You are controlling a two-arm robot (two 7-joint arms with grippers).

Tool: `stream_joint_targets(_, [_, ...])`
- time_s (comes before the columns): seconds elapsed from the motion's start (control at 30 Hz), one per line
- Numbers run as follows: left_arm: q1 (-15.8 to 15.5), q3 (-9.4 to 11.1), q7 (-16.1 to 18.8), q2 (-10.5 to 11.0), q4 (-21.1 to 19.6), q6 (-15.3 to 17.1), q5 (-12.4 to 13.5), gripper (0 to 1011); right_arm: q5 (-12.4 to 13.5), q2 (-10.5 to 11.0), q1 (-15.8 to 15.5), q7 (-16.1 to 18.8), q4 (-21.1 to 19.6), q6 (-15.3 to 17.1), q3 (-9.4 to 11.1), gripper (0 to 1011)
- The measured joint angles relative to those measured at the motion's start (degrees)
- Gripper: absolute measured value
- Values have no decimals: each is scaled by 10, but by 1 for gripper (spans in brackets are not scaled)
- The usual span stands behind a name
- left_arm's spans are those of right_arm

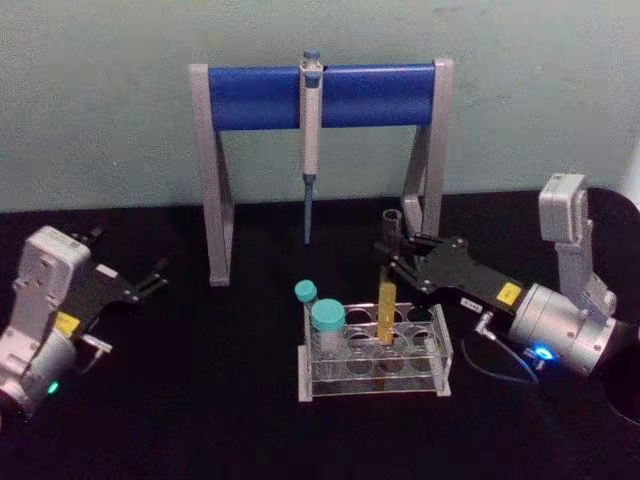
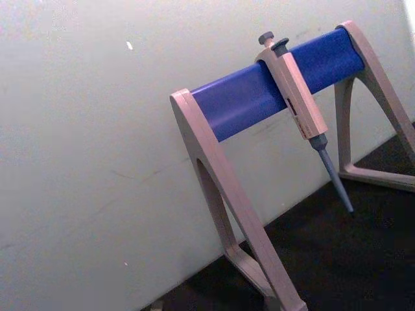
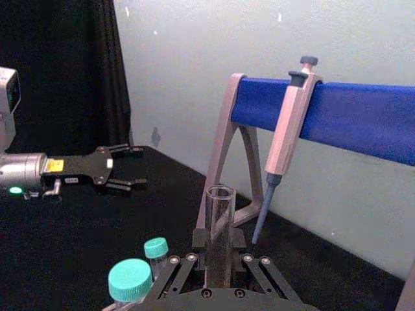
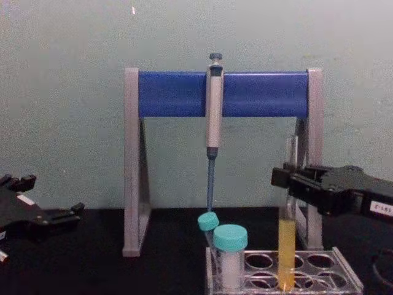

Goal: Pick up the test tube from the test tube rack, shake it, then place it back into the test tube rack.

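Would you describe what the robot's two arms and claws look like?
Both arms end in silver-grey wrist housings carrying flat black claws of linked bars, each with a yellow label. The left claw has a green light on its wrist; the right claw has a blue light and a dark looping cable.

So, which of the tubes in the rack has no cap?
The long, thin test tube with yellow liquid, gripped by the right hand. It is open at the top, while the two shorter tubes beside it carry teal caps.
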Motion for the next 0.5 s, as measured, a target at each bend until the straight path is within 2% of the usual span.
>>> stream_joint_targets(0.5, [0, 0, 0, 0, 0, 0, 0, 1001, -13, -3, 12, 2, 18, 13, -13, 229])
